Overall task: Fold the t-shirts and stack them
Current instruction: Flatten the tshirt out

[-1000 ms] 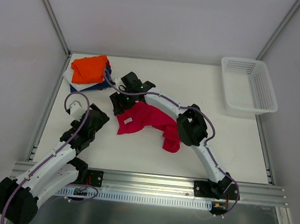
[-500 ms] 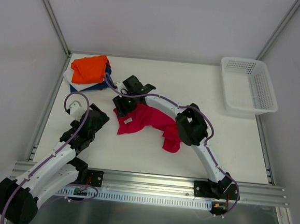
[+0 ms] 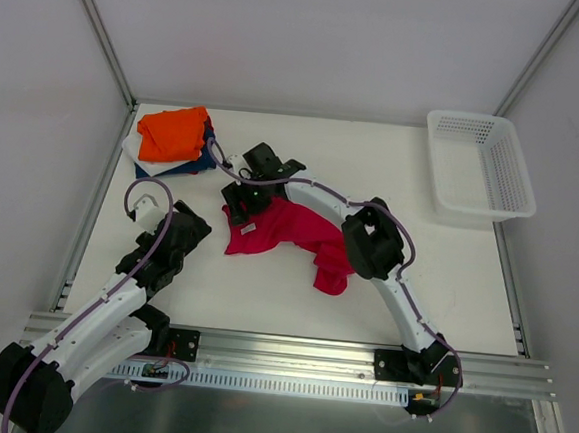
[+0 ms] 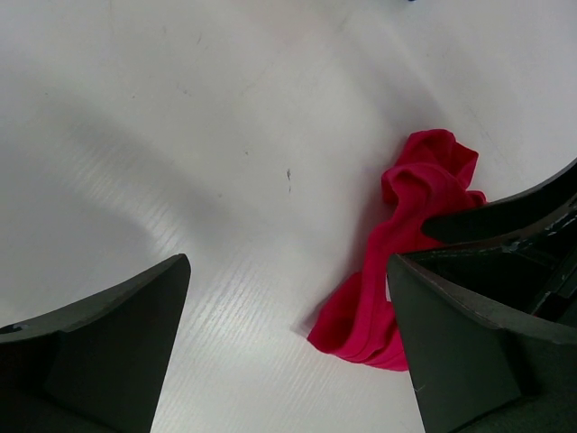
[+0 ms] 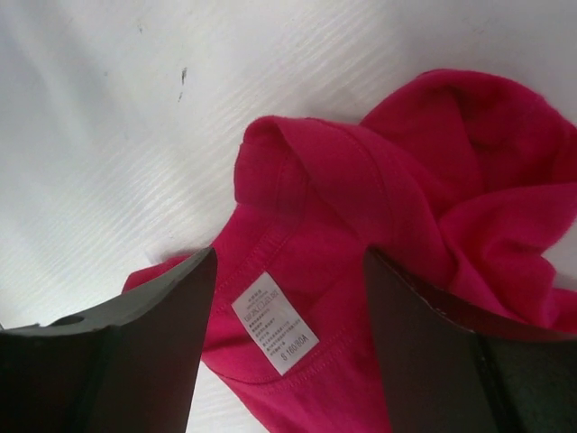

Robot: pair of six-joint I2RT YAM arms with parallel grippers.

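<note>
A crumpled crimson-red t-shirt (image 3: 290,234) lies mid-table, its white neck label (image 5: 273,323) facing up. My right gripper (image 3: 238,210) is open, low over the shirt's left end. Its jaws (image 5: 288,334) stand either side of the label and collar, with the cloth (image 5: 433,171) between them. My left gripper (image 3: 150,209) is open and empty over bare table, left of the shirt. In the left wrist view the gripper (image 4: 288,343) sees the shirt's edge (image 4: 401,244) at right. A folded stack with the orange tee (image 3: 173,133) on top of navy and white ones sits at the back left.
A white plastic mesh basket (image 3: 479,166) stands at the back right corner. The metal frame rail (image 3: 279,346) runs along the near edge, and walls enclose the left and right sides.
My right gripper has shifted a little right and toward the near side, further over the red shirt's collar end. The left arm has not moved.
</note>
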